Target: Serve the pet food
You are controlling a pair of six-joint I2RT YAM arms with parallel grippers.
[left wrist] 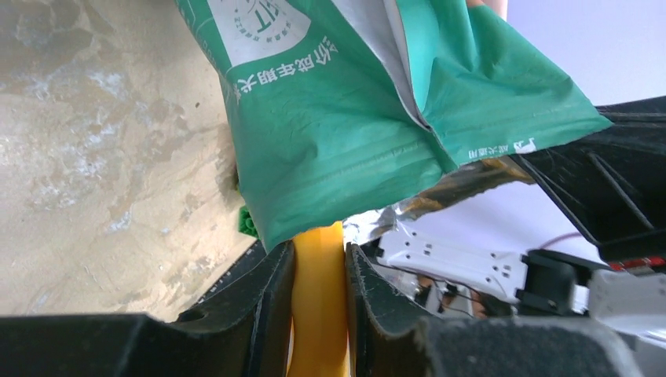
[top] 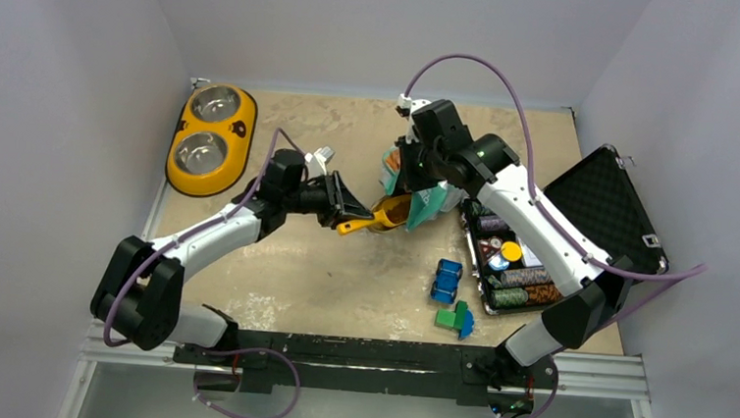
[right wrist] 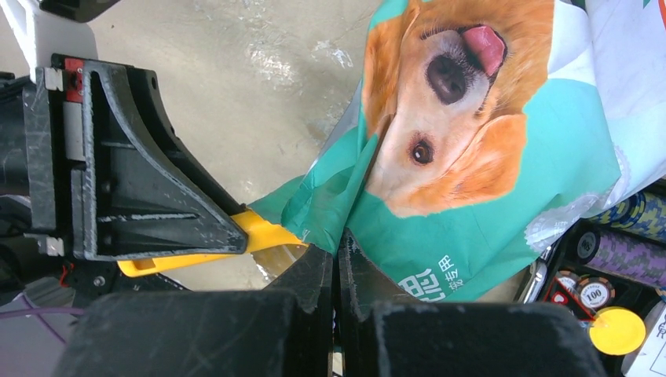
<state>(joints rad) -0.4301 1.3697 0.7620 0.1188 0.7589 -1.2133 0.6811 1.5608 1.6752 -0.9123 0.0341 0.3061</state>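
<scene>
A: What could be going wrong from here?

B: I am gripping only a thin fold of the bag [right wrist: 487,236] in my right pincer [right wrist: 336,263], so the film could be slipping out, or the mouth could be sagging shut over the scoop. My left pincer [left wrist: 318,275] is holding the yellow scoop [top: 377,216] by its handle, and if I am tilting it on the way out, kibble could be spilling onto the surface [top: 342,276] before I am reaching the bowls.

A: How are the pincers standing?

B: The right one is pressed nearly closed, its 2 jaws pinching the teal edge of the bag beside the dog picture. The left one is narrow too, clamping the yellow handle between both jaws, with the scoop head pushed in under the bag's open, foil-lined mouth.

A: And the pet food?

B: I am not seeing any kibble itself; I am judging it is lying inside the bag, which is hanging mid-surface between my 2 arms. The yellow double bowl [top: 212,139] is sitting well apart at the far left, and both its steel cups are looking empty.

A: Anything close by?

B: The open case of poker chips [top: 540,250] is lying just beside the bag on my right, and blue and green blocks [top: 450,295] are resting nearer my bases.
</scene>
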